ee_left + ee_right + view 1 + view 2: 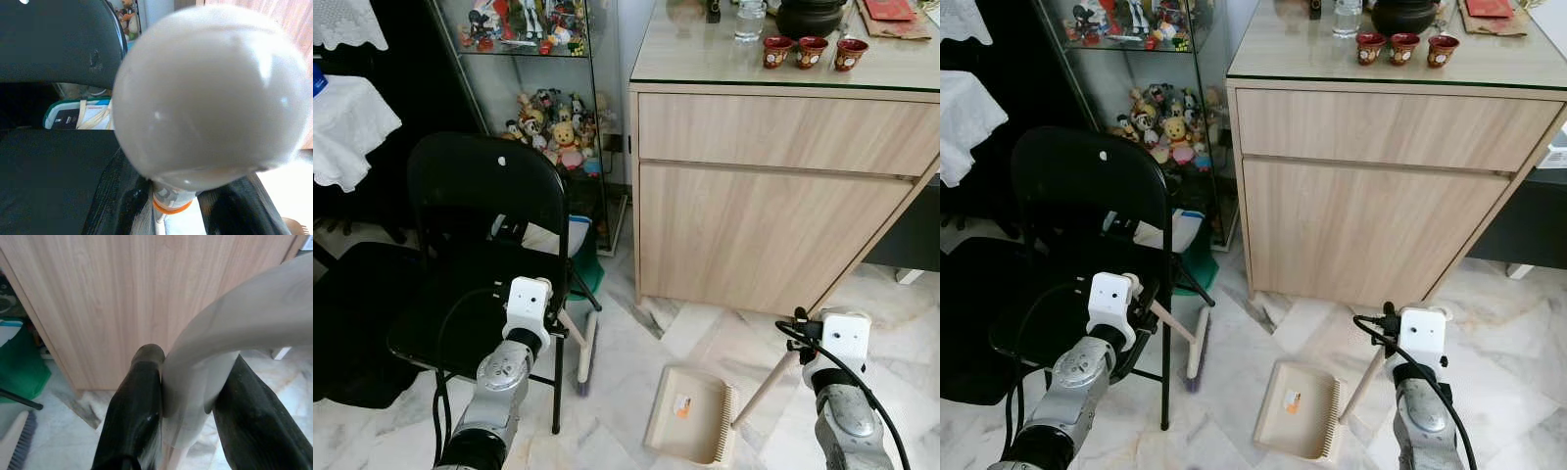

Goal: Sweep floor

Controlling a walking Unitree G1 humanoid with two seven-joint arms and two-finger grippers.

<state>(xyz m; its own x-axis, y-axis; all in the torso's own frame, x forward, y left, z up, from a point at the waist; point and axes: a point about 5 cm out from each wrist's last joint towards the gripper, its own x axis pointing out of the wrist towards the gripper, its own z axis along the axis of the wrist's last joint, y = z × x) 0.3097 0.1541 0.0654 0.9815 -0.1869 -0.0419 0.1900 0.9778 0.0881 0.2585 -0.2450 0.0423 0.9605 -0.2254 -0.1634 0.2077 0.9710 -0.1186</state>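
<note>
The broom (1193,348) is leaning beside the black folding chair (1087,215), bristles on the marble floor (1508,323), its handle pinched by the left pincer (183,205). At 3 o'clock from it, the beige dustpan (1298,406) is lying flat, its handle clamped by the right pincer (188,423), before the wooden cabinet (1371,196).

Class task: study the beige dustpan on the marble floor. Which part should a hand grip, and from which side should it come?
Grip the dustpan by its long handle, which slants up from the pan's comb edge toward the robot's right. Come from that right side, above the floor. The right hand is already closed on the handle's curved top end, so the flat tray stays free to scoop.
</note>
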